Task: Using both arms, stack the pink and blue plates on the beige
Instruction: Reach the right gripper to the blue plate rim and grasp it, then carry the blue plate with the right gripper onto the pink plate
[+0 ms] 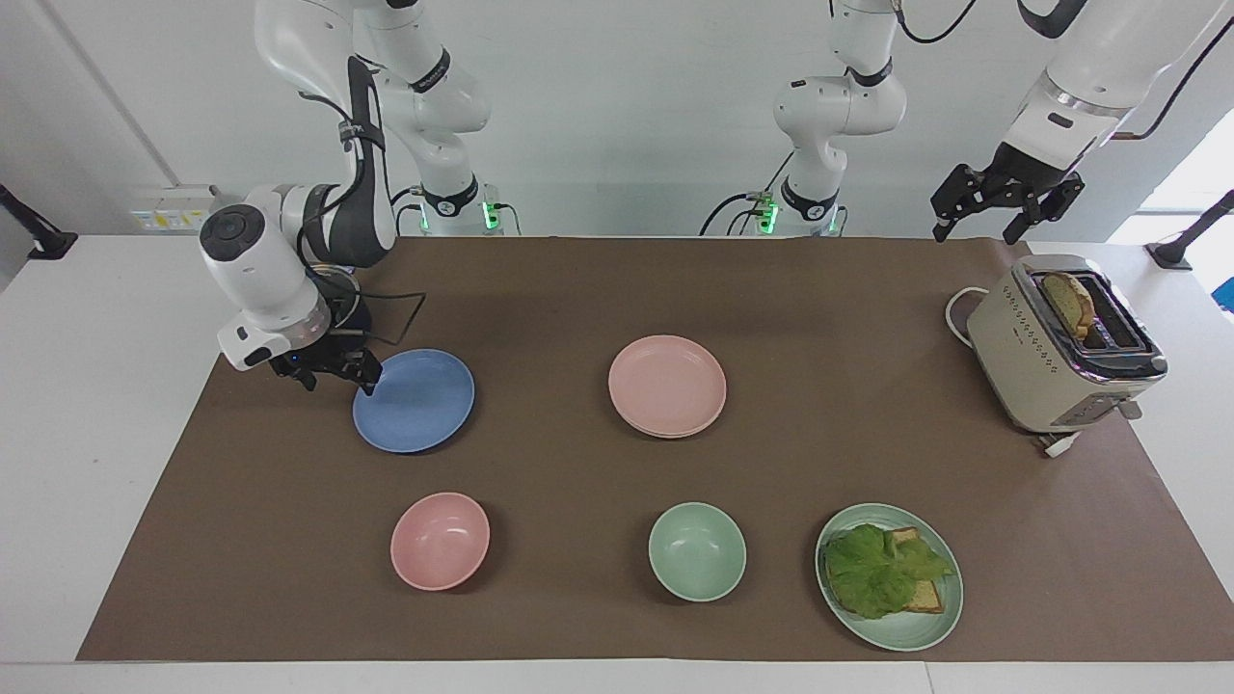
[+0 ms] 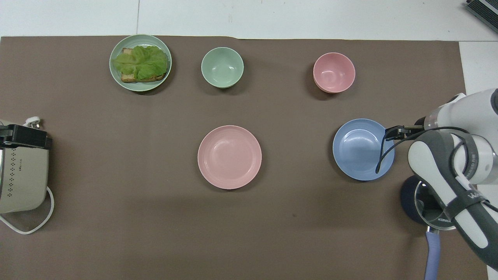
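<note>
The blue plate [image 1: 415,400] [image 2: 363,149] lies toward the right arm's end of the brown mat. My right gripper [image 1: 339,384] [image 2: 393,134] is low at the rim of that plate, on the side toward the right arm's end, open and holding nothing. The pink plate [image 1: 667,384] [image 2: 229,156] sits mid-mat. A thin second rim peeks out under its edge in the facing view. The beige plate is otherwise hidden. My left gripper [image 1: 976,229] [image 2: 25,137] hangs open and empty above the toaster [image 1: 1051,357] [image 2: 21,182].
A dark pot with a glass lid [image 2: 428,202] stands under the right arm's elbow. Farther from the robots are a pink bowl [image 1: 440,540], a green bowl [image 1: 696,551] and a green plate [image 1: 906,636] with a lettuce sandwich. The toaster holds a bread slice.
</note>
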`<move>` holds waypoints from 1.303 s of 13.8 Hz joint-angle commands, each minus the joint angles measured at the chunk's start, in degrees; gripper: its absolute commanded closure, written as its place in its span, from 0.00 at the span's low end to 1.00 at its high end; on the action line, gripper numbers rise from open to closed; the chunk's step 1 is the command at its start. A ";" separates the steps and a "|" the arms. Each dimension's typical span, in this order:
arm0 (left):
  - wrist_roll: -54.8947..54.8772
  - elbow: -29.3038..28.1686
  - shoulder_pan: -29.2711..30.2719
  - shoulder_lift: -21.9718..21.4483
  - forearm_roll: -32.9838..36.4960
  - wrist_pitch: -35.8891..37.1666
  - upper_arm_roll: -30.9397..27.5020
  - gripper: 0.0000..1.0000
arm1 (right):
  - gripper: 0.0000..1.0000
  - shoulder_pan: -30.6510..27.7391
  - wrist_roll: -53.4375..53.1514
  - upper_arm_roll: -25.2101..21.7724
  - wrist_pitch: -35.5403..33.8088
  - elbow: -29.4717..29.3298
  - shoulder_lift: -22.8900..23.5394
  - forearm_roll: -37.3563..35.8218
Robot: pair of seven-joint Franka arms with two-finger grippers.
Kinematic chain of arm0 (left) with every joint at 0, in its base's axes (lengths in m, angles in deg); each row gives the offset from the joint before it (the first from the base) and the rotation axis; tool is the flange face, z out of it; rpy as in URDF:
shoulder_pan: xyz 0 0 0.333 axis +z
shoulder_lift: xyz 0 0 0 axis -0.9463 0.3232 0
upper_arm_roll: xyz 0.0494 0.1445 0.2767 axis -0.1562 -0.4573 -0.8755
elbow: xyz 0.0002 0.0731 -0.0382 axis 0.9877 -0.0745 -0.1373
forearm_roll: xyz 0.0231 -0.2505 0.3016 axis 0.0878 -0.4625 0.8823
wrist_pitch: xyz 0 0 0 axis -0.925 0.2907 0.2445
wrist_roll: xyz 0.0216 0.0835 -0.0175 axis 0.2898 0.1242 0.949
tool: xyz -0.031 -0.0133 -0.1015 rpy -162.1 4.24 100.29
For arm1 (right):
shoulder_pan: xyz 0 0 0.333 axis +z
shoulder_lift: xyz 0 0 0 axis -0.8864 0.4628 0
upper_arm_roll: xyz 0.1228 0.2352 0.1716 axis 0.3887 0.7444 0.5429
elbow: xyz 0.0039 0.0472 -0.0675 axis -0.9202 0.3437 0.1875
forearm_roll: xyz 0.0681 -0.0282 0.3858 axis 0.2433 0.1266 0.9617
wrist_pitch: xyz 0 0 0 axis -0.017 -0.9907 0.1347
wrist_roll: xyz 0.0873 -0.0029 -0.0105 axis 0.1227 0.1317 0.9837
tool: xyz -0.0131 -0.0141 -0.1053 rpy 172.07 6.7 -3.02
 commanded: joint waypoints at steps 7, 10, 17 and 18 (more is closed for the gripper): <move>-0.25 0.71 0.50 0.19 1.02 1.06 0.21 0.00 | 0.65 -1.73 4.35 0.36 3.99 3.04 2.99 0.63; -0.25 0.71 0.50 0.19 1.02 1.06 0.21 0.00 | 1.00 -1.38 4.35 0.45 3.38 3.04 2.90 0.54; -0.25 0.71 0.50 0.19 1.02 1.06 0.21 0.00 | 1.00 -0.85 4.08 0.62 -2.49 0.14 0.54 1.33; -0.25 0.71 0.50 0.19 1.02 1.06 0.21 0.00 | 1.00 -0.68 4.00 1.06 -3.90 -0.04 -0.78 1.42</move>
